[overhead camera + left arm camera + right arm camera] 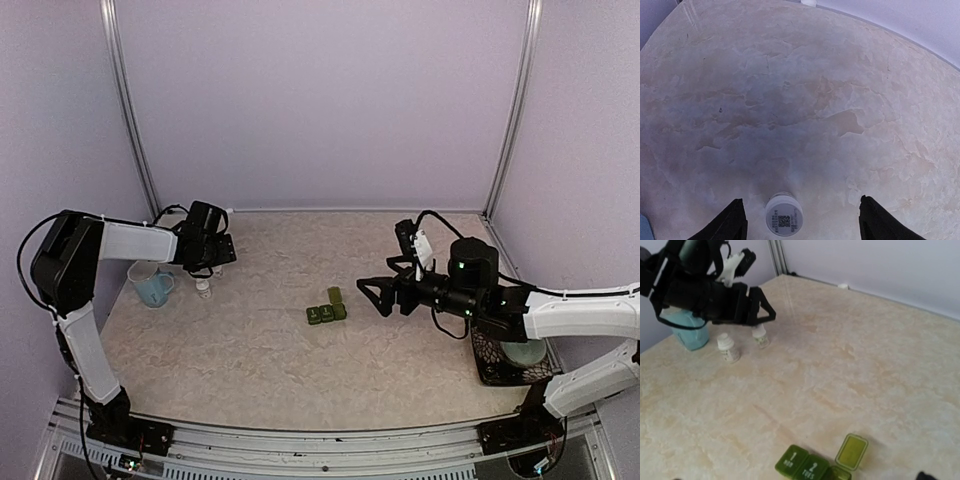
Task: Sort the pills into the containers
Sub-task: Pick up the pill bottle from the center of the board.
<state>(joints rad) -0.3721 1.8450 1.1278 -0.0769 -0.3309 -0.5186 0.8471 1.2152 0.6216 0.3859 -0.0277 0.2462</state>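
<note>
Marbled tabletop point(250, 340) — pill-box point(807, 466) lids "1 MON", "2 TUES"; left fingers point(732, 222), right fingers point(368, 288) apart

Lab-style robot test booth: plain lilac walls point(320, 100), aluminium corner posts point(130, 100), marbled tabletop point(250, 340)

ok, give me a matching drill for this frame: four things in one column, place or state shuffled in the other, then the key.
Things
1. pill-box strip
2. blue mug
3. pale green bowl
4. left hand

Places or states
A. right edge of the table, by the right arm
B. above a white bottle, fingers apart on either side of it
C. mid-table, one end lid up
D. far left of the table

Pairs: 1-C, 2-D, 3-A, 4-B
</note>
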